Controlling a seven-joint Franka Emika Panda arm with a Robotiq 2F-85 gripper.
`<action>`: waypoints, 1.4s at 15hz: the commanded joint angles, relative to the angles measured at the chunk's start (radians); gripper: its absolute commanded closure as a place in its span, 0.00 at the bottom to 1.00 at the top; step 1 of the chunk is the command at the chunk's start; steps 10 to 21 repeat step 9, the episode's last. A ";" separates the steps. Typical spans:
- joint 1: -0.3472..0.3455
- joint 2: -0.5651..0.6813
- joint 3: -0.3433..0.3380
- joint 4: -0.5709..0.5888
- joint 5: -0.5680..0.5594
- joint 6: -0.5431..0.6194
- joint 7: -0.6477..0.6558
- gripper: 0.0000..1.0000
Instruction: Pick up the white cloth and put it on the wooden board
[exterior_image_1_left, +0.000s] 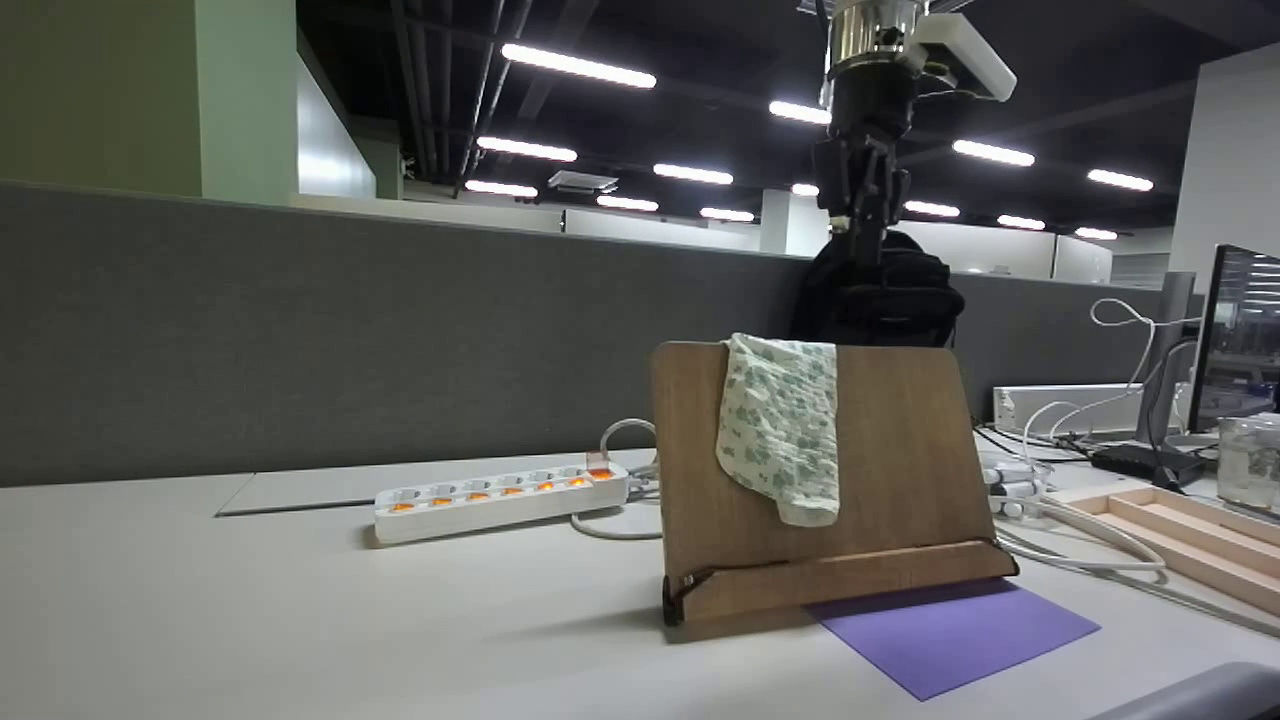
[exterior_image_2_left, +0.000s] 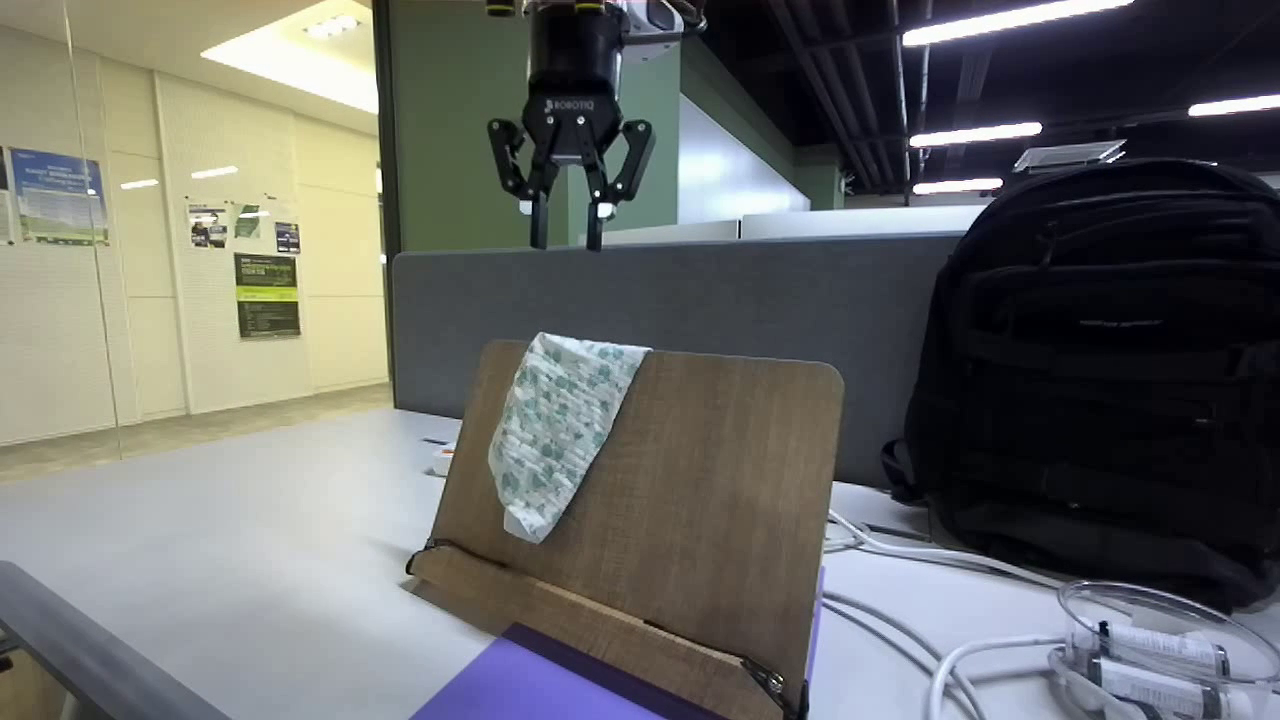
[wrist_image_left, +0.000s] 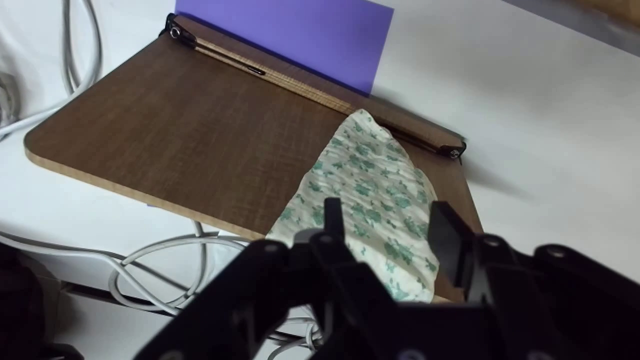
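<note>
While white cloth (exterior_image_1_left: 782, 430) hangs over top edge of wooden board (exterior_image_1_left: 912, 450), gripper (exterior_image_2_left: 567, 238) hovers above, jaws parted, holding nothing. Risk: loosely draped cloth may slide off if gripper dips and snags fabric or knocks board's edge.

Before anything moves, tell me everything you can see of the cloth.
The cloth is thin and soft-looking, whitish with a patchy green print, and wrinkled. It hangs from the top edge of the leaning board down the front, left of the middle in both exterior views. Its lower end narrows and stops short of the ledge. It rests against the board; the open gripper hangs above, not touching it. Whether any cloth drops behind the board is hidden.
</note>
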 joint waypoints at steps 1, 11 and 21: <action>0.002 -0.033 0.005 -0.022 -0.013 -0.014 -0.013 0.19; 0.014 -0.089 0.038 -0.112 -0.100 0.013 -0.011 0.00; 0.014 -0.089 0.038 -0.112 -0.100 0.013 -0.011 0.00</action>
